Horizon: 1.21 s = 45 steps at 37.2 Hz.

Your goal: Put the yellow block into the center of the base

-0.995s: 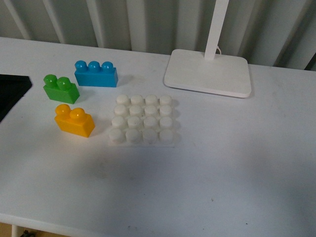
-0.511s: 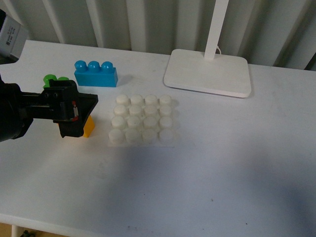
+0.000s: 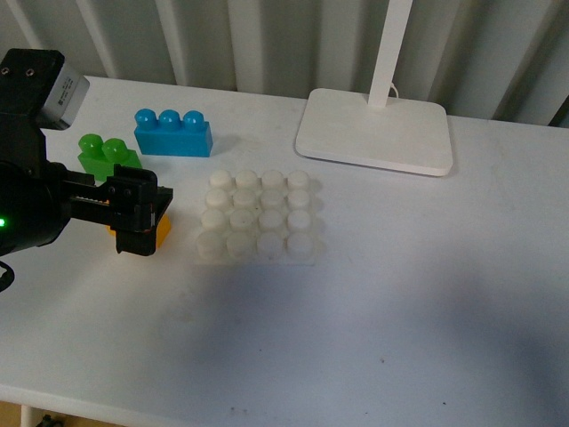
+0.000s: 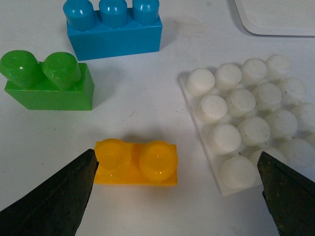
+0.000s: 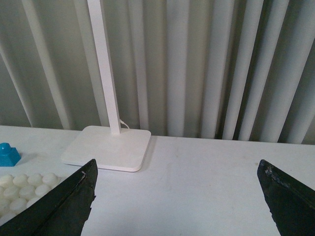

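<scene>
The yellow block (image 4: 135, 162) lies flat on the white table, studs up, just left of the base (image 4: 251, 123), a white square plate of round studs. My left gripper (image 4: 172, 199) is open and hovers over the block. One finger (image 4: 54, 201) is beside the block's end and the other (image 4: 290, 196) is over the base's near corner. In the front view the left gripper (image 3: 142, 218) covers most of the yellow block (image 3: 163, 229), with the base (image 3: 258, 218) to its right. My right gripper (image 5: 177, 201) is open over bare table and holds nothing.
A green two-stud block (image 3: 107, 153) and a blue three-stud block (image 3: 173, 132) sit behind the yellow one. The white lamp foot (image 3: 373, 129) with its upright pole stands at the back right. A corrugated wall closes off the table's far edge.
The left arm came in from the left and now hangs over the yellow block, a little lower than half a second ago. No block has moved.
</scene>
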{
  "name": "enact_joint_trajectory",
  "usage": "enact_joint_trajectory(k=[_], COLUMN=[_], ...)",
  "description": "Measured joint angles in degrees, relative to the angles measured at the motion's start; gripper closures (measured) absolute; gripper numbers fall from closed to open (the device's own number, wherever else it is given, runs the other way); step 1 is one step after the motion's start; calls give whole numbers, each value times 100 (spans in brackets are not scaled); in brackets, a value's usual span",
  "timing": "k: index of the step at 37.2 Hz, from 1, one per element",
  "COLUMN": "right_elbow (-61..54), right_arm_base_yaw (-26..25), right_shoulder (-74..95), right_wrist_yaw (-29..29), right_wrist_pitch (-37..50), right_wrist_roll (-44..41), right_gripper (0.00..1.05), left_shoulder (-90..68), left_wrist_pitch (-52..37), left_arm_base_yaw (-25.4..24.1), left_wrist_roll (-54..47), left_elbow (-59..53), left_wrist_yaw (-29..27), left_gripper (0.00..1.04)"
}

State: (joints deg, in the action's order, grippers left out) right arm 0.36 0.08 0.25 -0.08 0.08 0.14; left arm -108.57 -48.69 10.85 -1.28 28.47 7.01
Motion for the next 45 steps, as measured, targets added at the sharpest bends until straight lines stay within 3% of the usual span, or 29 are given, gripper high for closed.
enact_joint_trajectory(k=[45], right_elbow=[0], right_arm_base_yaw=[0], right_shoulder=[0], right_wrist_yaw=[2], right_wrist_pitch=[0], right_wrist_roll=[0], right_gripper=[9], left_shoulder=[-706], left_wrist_pitch=[275], left_arm_base_yaw=[-256], left_wrist_roll=[-505], left_elbow=[568], left_wrist_yaw=[-350], left_gripper=[6])
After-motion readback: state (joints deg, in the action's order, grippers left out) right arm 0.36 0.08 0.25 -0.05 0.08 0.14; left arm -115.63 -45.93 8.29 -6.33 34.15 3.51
